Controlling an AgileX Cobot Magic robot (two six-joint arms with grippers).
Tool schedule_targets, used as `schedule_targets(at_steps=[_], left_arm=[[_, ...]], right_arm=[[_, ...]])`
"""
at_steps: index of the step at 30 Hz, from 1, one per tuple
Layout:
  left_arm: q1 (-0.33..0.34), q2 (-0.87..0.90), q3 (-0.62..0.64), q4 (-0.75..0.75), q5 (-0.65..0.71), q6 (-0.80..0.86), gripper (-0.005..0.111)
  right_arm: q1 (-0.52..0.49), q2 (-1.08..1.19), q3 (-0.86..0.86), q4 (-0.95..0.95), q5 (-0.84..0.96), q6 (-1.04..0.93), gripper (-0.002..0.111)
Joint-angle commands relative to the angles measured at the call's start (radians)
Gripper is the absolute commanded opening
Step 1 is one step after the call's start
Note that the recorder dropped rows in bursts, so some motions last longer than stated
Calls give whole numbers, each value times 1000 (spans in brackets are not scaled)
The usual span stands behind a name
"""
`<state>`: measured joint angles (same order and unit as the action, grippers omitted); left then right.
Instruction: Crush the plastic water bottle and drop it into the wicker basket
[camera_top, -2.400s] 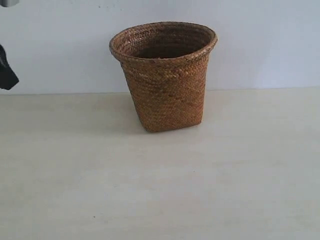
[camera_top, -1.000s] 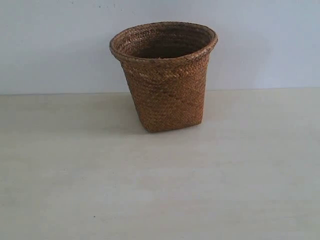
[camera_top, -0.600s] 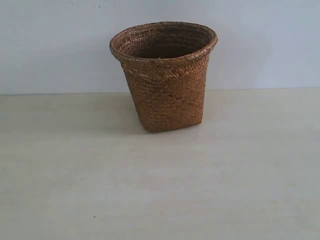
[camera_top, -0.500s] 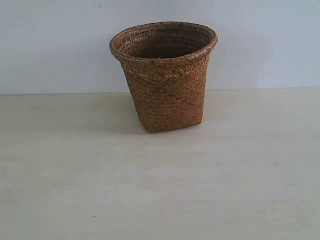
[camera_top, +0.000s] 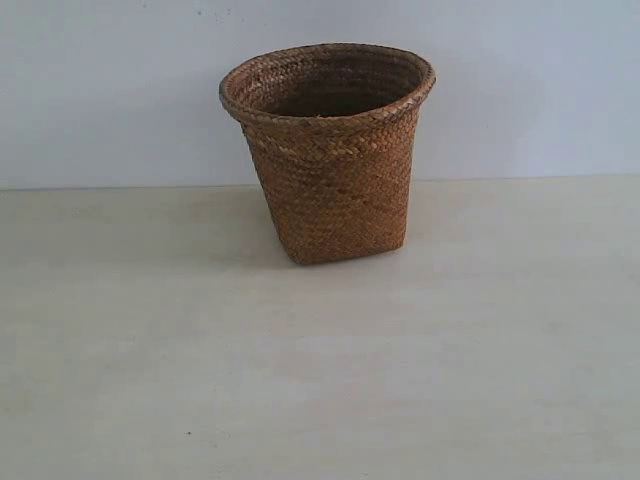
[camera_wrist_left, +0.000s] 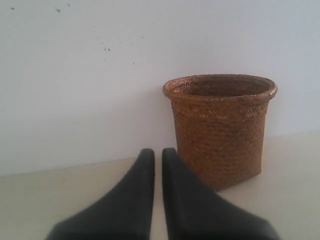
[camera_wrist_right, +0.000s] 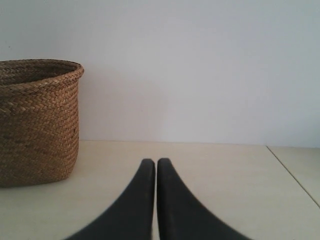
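Observation:
The brown wicker basket (camera_top: 330, 150) stands upright on the pale table (camera_top: 320, 380), near the white back wall. The plastic water bottle shows in no view; the basket's inside is mostly hidden. Neither arm appears in the exterior view. In the left wrist view the left gripper (camera_wrist_left: 157, 152) is shut with nothing between its black fingers, and the basket (camera_wrist_left: 220, 130) stands a short way beyond it to one side. In the right wrist view the right gripper (camera_wrist_right: 156, 162) is shut and holds nothing, with the basket (camera_wrist_right: 37, 120) off to its side.
A white wall (camera_top: 120, 90) runs behind the basket. A seam or table edge (camera_wrist_right: 295, 175) shows at the side of the right wrist view.
A dark part of the left arm at the exterior view's left edge 2.4 s ago has left the view. The basket has not moved.

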<state>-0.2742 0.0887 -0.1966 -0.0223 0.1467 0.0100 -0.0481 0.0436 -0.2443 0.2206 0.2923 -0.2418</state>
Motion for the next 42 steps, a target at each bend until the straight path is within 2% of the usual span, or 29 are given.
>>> schedule_targets(at_steps=[1,5,11,20,24,31,42], left_arm=[[46,-67,65,4,-16,-2,4],[90,-89,113,-15,-16,-2,4],[106,-89,197,-15,-23,-2,4],[107,-89,197,-15,59,-2,4],[131,-89,197,-15,135,-2,4],[172,-89,197,-15,141,-2,4],[172,-89,197,-15,148,-2,4]], right_arm=[[-3,-1,3,-1,-3,1,0],[-3,-1,3,-1,-3,1,0],[-3,-1,3,-1,-3,1,0],[-3,-1,3,-1,-3,1,0],[-3,-1,3,-1,-3,1,0],[-3,-1,3,-1,-3,1,0],[-3,-1,3,-1,-3,1,0]])
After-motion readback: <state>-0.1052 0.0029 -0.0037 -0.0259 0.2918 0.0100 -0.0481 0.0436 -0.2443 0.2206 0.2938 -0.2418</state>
